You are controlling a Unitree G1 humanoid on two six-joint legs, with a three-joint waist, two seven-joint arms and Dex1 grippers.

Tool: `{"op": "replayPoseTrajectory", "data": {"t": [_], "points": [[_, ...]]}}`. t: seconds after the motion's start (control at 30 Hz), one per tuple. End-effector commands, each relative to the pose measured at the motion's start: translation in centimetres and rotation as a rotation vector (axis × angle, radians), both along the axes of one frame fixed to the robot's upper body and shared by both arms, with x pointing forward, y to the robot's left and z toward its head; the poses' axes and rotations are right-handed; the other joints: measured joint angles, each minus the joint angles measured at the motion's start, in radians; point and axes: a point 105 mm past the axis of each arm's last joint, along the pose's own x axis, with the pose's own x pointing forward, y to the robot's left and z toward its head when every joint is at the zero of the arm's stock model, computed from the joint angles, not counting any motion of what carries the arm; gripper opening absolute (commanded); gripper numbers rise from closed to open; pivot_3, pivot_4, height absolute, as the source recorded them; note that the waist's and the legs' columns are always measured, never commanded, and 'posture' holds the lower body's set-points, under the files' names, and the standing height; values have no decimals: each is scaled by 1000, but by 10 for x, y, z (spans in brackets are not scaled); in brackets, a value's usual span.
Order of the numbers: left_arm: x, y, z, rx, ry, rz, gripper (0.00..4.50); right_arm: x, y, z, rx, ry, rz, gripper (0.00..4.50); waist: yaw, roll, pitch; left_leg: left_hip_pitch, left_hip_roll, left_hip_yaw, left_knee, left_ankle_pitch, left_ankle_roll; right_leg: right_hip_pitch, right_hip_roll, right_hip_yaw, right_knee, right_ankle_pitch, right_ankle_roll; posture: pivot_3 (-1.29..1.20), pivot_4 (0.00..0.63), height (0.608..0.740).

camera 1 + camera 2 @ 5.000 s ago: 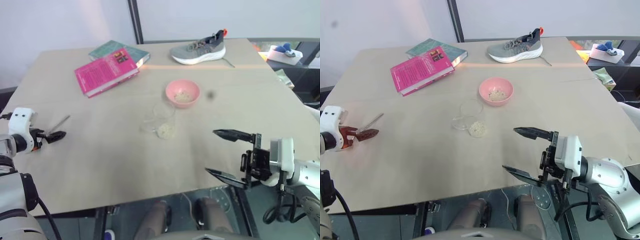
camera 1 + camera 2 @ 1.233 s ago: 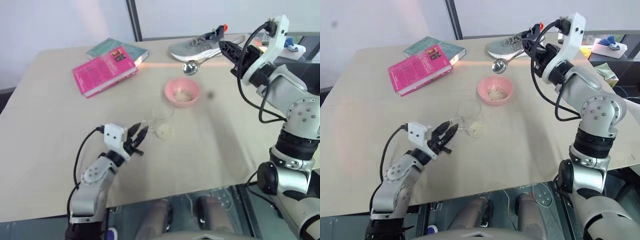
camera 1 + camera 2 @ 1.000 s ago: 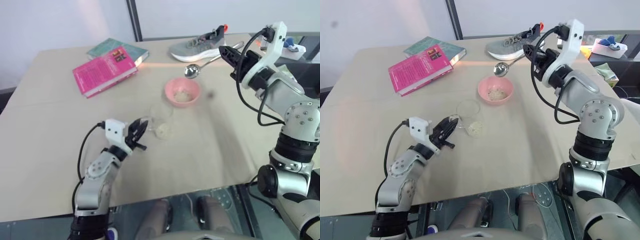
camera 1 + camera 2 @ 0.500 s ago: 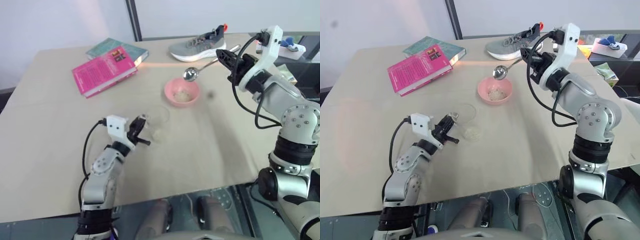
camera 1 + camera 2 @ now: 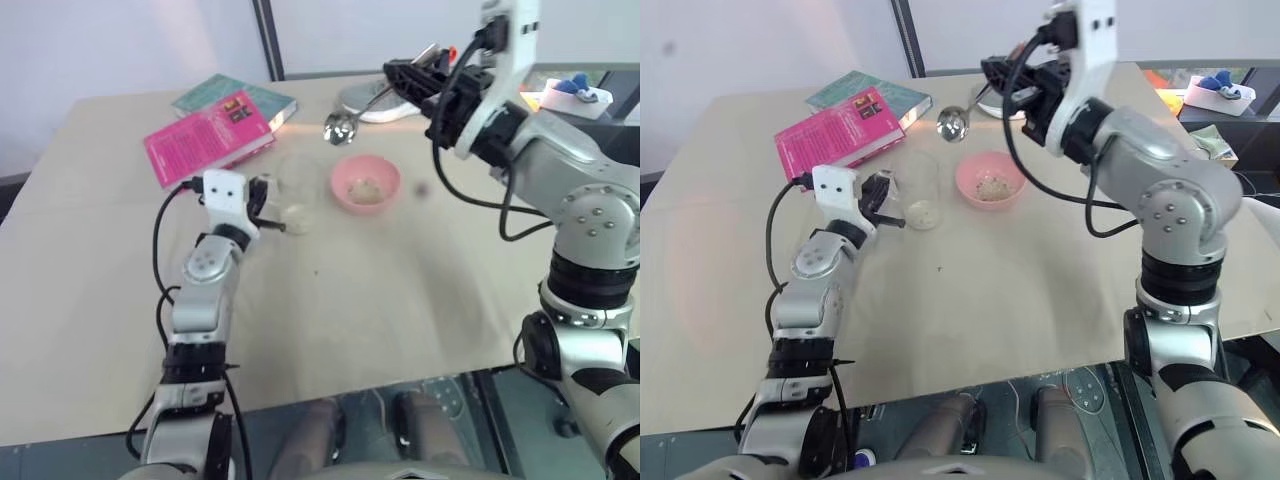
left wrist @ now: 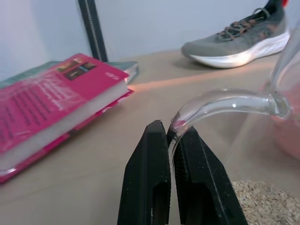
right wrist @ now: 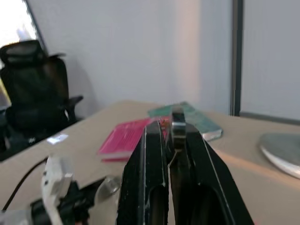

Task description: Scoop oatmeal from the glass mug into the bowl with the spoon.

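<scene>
Pinching the glass mug (image 5: 919, 189) by its handle, the left end effector (image 6: 171, 140) holds it; the right end effector (image 7: 168, 136) clamps the spoon (image 5: 962, 116) above the bowl (image 5: 990, 181).

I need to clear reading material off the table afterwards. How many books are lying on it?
2. The pink book lies at the table's far left; the green book sits behind it, partly covered. More could be hidden underneath.

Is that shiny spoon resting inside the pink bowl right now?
No, the spoon is held up in the air by the right gripper, above and beside the bowl.
</scene>
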Motion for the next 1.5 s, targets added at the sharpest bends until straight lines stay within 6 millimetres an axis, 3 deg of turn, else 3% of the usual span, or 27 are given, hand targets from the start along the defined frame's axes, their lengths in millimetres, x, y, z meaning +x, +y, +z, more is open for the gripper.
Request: {"op": "replayPoseTrajectory", "data": {"t": [0.03, 0.43, 0.63, 0.87, 1.23, 1.5], "points": [[1, -11, 29, 52, -105, -4, 20, -5, 11, 13, -29, -97, 19, 0, 0, 0, 0, 0, 0, 0, 0, 0, 0, 0, 0, 0, 0, 0, 0, 0, 150, 740], [-10, -13, 61, 162, -227, 6, 20, 8, 48, -26, -240, -171, 21, 0, -4, 0, 0, -1, 0, -1, 0, 0, 0, -1, 0, -1, -1, 0, 0, 0, 150, 740], [-7, -16, 59, 193, -254, 20, 20, 19, 69, -61, -390, -261, 12, 0, -2, 0, 0, -1, 0, -1, 0, 0, 0, -1, 0, -1, -1, 0, 0, 0, 150, 740], [-12, -16, 59, 185, -275, 17, 20, 16, 89, -72, -331, -178, 96, 0, -5, 0, 0, -1, 0, -2, 0, 0, 0, -1, 0, -2, -1, 0, 0, 0, 150, 740], [-9, -9, 38, 164, -231, 47, 20, 21, 73, -63, -39, 194, 147, 0, -3, 0, 0, -1, -1, -3, 0, 0, 0, -1, 0, -2, -1, 0, 0, 0, 150, 740], [-1, -10, 29, 167, -207, 41, 20, 36, 45, -59, 134, 371, 66, 0, -5, 0, 0, -1, -1, -3, 0, 0, 0, -1, 0, -2, 0, 0, 0, 0, 150, 740]]}}
